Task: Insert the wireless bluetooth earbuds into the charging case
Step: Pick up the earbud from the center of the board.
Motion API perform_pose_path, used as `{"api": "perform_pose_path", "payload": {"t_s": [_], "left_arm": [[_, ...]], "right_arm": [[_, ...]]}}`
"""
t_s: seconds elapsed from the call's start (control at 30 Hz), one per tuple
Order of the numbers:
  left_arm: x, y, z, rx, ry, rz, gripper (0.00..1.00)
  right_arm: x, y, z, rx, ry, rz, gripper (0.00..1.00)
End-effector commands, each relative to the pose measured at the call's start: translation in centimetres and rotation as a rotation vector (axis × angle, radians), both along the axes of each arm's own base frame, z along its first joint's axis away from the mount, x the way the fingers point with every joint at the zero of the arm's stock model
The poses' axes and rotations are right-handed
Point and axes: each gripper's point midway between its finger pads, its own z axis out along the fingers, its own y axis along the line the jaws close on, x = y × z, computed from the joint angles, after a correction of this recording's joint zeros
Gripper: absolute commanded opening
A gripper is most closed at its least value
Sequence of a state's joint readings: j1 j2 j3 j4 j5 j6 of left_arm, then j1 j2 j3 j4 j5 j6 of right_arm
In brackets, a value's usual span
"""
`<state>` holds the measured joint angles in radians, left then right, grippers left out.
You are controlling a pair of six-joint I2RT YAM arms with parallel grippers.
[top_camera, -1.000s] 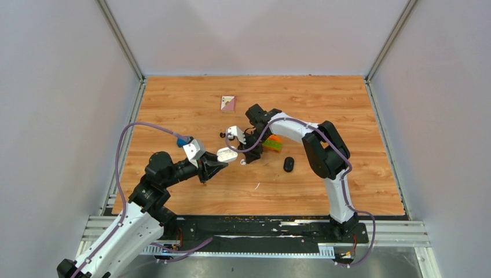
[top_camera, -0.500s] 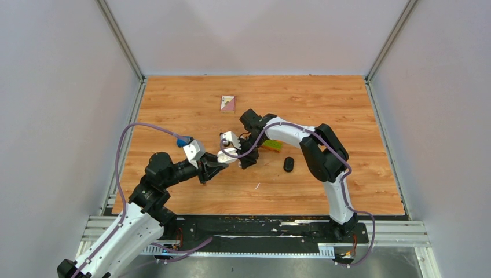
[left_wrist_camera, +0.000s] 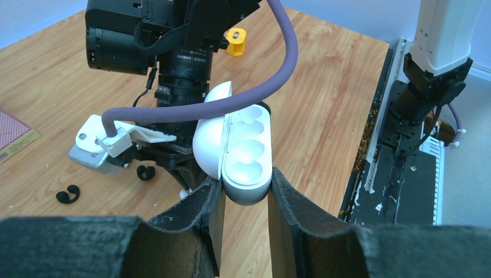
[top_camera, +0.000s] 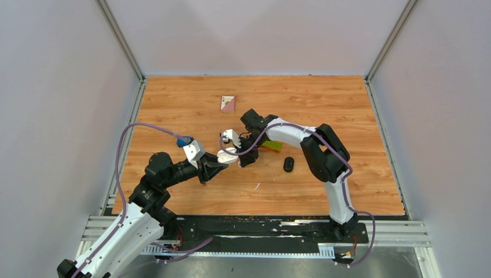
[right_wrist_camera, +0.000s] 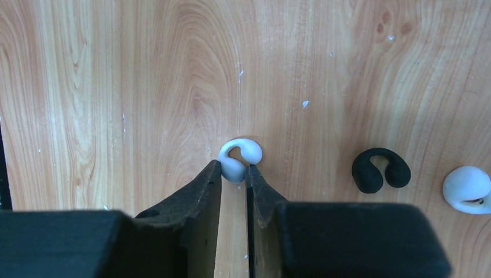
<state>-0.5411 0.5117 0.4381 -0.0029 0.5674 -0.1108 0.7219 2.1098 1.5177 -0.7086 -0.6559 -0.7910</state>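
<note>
Left end effector (left_wrist_camera: 244, 180): clamped on the rounded end of the white charging case (left_wrist_camera: 246, 145), one finger on each long side.
Charging case: lid swung open to one side, the moulded wells of the base in plain view. It sits in my left grip near the middle of the worktop (top_camera: 347, 116), just beside my right wrist.
Right end effector (right_wrist_camera: 234, 168): pointing down at the worktop, its two tips drawn in and pressed against either side of the lower lobe of a white earbud (right_wrist_camera: 242, 152).
White earbud: lying on the wood, its curled upper part poking out just past my fingertips.
Black earbud (right_wrist_camera: 363, 175): C-shaped, lying on the worktop near the gripped bud and apart from it.
Second white earbud (right_wrist_camera: 466, 188): beside the black one at the edge of my right wrist view, partly cut off.
Black case (top_camera: 288, 164): pill-shaped, lying shut near my right forearm.
Orange-and-green toy (top_camera: 272, 145): partly hidden under my right arm.
Card (top_camera: 228, 103): flat on the wood, further back and well apart from everything else.
</note>
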Motion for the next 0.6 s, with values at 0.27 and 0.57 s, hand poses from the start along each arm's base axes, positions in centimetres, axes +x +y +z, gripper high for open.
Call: {"api": "perform_pose_path", "payload": {"t_s": [0.27,0.57], "left_arm": [[0.1,-0.3,1.0,-0.031,-0.025,-0.012,0.0],[0.1,-0.4,0.9,-0.029,-0.018,-0.015,0.0]], "right_arm": [[-0.3,-3.2,2.5,0.062,0.001,-0.18,0.16],[-4.9,-6.6,2.7,0.059,0.104,-0.394,0.2]]}}
